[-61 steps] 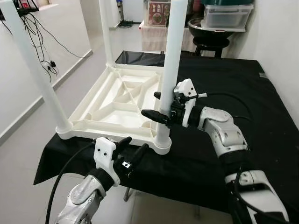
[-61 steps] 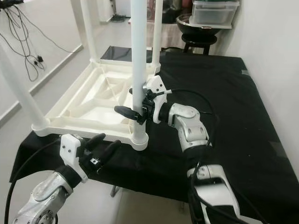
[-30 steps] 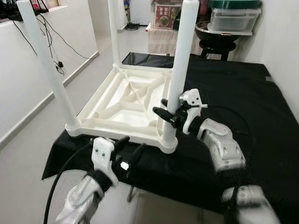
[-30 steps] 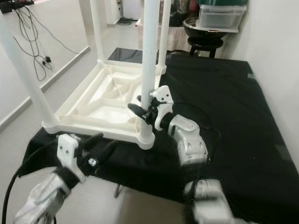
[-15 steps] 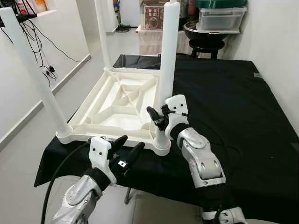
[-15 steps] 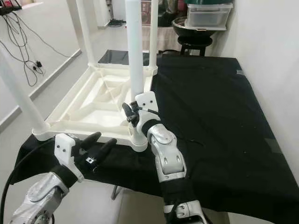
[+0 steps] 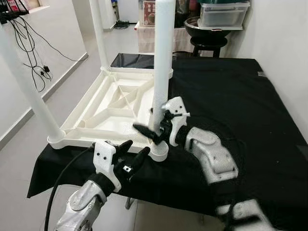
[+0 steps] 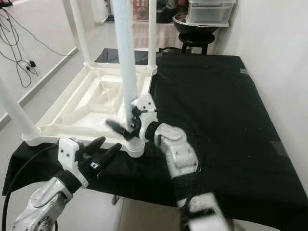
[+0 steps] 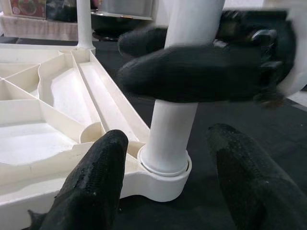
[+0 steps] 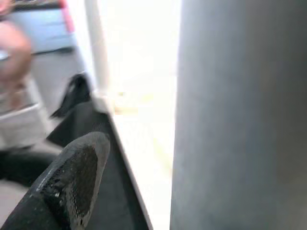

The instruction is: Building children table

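A white children's table (image 7: pixel 79 137) lies upside down on the black-covered table (image 7: pixel 231 91), its legs pointing up. My right gripper (image 7: pixel 148 122) is at the near right leg (image 7: pixel 163 57), low down just above its socket (image 7: pixel 159 151). One finger (image 9: pixel 192 79) crosses the front of the leg and the other passes behind it. In the right wrist view a gap shows between the finger (image 10: pixel 72 182) and the leg (image 10: pixel 240 115). My left gripper (image 7: pixel 136 147) hovers open off the front edge, pointing at that socket and holding nothing.
The near left leg (image 7: pixel 26 86) and far left leg (image 7: pixel 97 33) also stand upright. A stool with a black bowl and a plastic box (image 7: pixel 216 19) stands behind the table. Cables (image 7: pixel 29 43) hang at the left wall. A white wall is close on the right.
The camera has shifted. My right gripper has stayed at the near right leg, and its fingers now point to the left, nearer the socket. My left gripper stays open below the corner.
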Tool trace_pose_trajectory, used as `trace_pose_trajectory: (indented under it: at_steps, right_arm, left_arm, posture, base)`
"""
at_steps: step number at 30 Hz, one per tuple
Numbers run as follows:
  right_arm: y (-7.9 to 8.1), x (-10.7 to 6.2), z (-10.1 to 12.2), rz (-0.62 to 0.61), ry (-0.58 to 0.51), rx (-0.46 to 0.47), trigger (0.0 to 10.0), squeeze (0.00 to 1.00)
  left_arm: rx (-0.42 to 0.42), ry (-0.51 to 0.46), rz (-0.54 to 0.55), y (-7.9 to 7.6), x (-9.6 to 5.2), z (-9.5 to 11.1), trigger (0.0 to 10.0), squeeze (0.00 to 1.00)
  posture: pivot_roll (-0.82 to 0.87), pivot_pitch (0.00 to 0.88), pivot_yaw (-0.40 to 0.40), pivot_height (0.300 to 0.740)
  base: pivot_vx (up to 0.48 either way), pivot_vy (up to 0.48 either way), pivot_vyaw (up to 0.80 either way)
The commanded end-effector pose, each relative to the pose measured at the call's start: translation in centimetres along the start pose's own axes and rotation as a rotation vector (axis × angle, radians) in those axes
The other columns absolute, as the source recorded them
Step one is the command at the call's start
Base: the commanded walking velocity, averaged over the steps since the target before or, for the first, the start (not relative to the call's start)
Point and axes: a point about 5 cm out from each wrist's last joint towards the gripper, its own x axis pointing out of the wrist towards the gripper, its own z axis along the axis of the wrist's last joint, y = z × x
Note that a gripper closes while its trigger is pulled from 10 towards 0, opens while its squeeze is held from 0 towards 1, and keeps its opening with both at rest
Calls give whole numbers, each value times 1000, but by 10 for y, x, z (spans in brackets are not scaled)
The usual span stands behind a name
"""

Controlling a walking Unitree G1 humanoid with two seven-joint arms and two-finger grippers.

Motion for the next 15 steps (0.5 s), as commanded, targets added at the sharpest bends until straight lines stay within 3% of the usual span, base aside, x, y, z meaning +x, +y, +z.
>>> trace_pose_trajectory:
  at_steps: [1,6,8,15]
  right_arm:
    - [5,7,0,135,4,10,10000,0]
    - [-2,9,0,193,7,25,10000,0]
    - [-7,12,0,232,3,38,0,0]
    - [-14,4,-6,210,11,49,0,0]
  left_arm:
    - [0,-1,3,-1,0,-2,10000,0]
    - [0,-1,2,-1,1,-3,10000,0]
    - [2,-1,2,-2,0,-3,10000,0]
    - [0,-3,4,-3,-1,-2,10000,0]
  posture:
    - [-20,28,-21,740]
    - [-9,27,-23,740]
    - [-6,31,-27,740]
    - [-12,38,-21,740]
  base:
    - [0,0,0]
    - [0,0,0]
    - [0,0,0]
    - [0,0,0]
